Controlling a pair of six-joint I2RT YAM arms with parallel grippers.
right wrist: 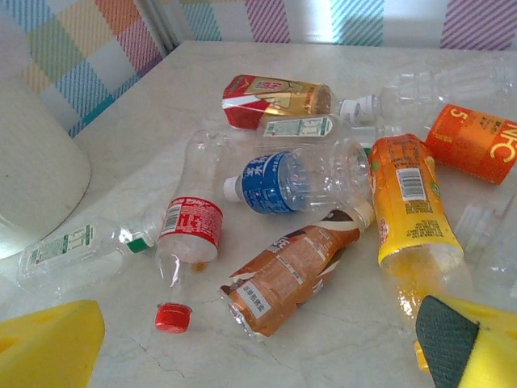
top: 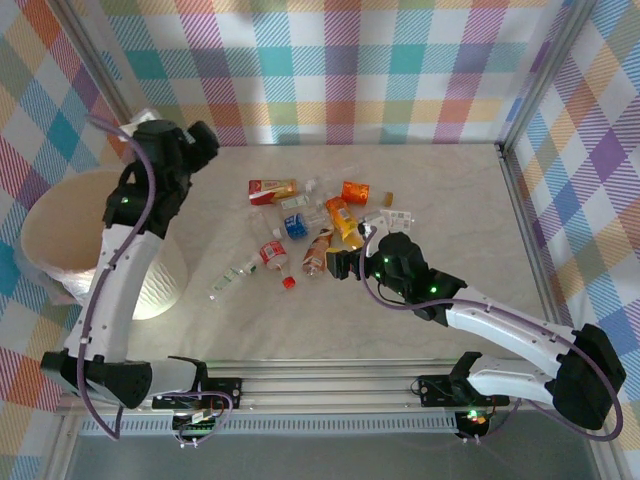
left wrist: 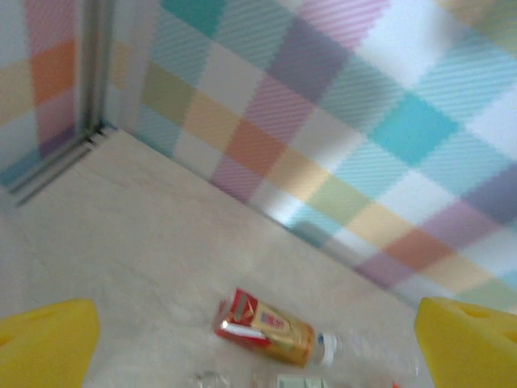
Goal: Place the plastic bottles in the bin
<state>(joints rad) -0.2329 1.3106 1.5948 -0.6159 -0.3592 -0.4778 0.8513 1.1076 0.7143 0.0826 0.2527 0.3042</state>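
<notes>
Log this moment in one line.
left gripper: open, raised beside bin | right gripper: open, raised near plastic bottles | bottles: scattered on table

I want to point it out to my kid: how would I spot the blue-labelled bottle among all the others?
From the big cream bin at the left, look right to the plastic bottles scattered mid-table. In their middle a clear bottle lies on its side: the only blue label, among red, brown and orange ones.
</notes>
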